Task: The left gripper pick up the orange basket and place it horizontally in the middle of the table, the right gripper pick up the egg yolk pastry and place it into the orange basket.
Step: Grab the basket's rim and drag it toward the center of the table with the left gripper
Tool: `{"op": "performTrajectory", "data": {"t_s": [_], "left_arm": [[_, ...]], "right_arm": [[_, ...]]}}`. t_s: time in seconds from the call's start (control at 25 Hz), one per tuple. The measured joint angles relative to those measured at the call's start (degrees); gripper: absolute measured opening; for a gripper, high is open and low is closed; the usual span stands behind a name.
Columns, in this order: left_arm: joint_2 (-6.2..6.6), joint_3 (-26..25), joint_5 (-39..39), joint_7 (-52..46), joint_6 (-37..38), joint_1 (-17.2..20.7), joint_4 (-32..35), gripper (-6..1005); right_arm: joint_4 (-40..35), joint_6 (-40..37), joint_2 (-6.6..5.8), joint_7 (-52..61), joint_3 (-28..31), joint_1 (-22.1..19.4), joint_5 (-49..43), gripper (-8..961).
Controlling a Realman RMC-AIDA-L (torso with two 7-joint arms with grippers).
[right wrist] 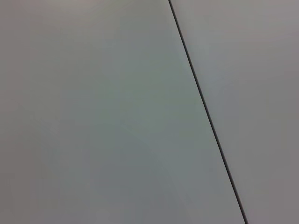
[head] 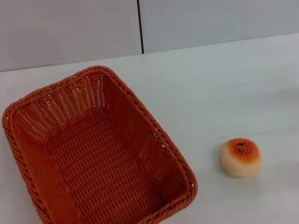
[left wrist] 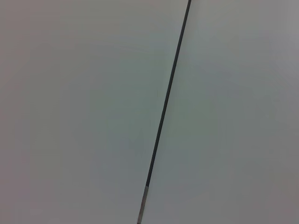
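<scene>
The orange basket (head: 98, 155) lies on the white table (head: 232, 81) at the left in the head view, turned at a slant with its long side running from back left to front right, and nothing inside it. The egg yolk pastry (head: 240, 157) sits on the table to the right of the basket, a short gap away, its sesame-dotted top facing up. Neither gripper shows in any view. Both wrist views show only a pale grey wall (left wrist: 93, 112) with a thin dark seam (left wrist: 163, 116).
A grey panelled wall (head: 53, 25) with a vertical dark seam (head: 139, 18) rises behind the table's far edge. The same wall seam (right wrist: 205, 112) crosses the right wrist view.
</scene>
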Motion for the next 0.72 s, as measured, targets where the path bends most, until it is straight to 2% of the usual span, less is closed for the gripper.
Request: {"op": "performTrajectory", "data": {"t_s": [0.72], "left_arm": [[0.02,-0.3,-0.3,0.9,-0.2,-0.2,0.3,822]], "right_arm": [[1.8,-0.5,0.02,0.1,0.0,0.1,0.1,548]]}}
